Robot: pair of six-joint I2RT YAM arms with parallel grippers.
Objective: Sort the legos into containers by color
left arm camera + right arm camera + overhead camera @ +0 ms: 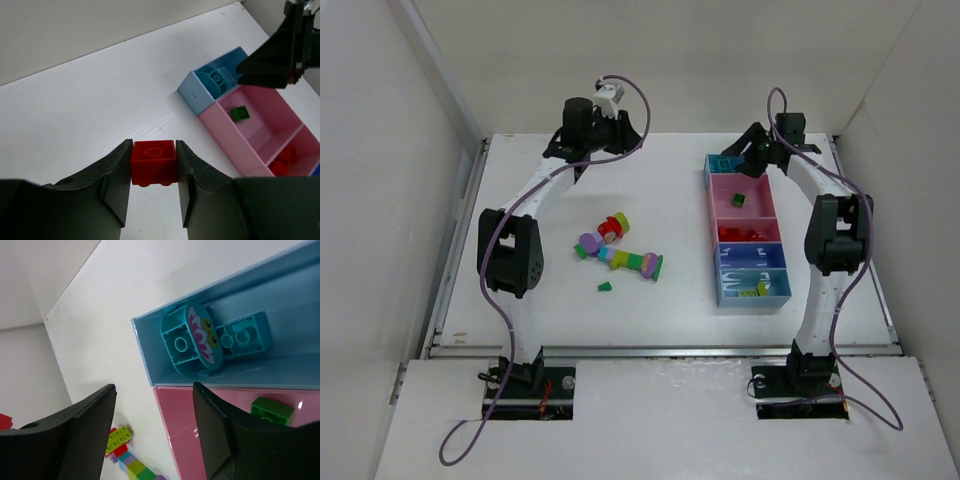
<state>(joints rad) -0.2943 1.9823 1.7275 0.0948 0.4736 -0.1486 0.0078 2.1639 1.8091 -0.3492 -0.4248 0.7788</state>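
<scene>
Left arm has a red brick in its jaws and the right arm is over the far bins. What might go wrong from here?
1. The open right gripper hangs over the light blue plastic end bin, so the left gripper carrying the small red plastic brick across may clash with it.
2. The pink bin holding red bricks adjoins a like-coloured pink bin holding a green brick; a slightly off release may missort.
</scene>
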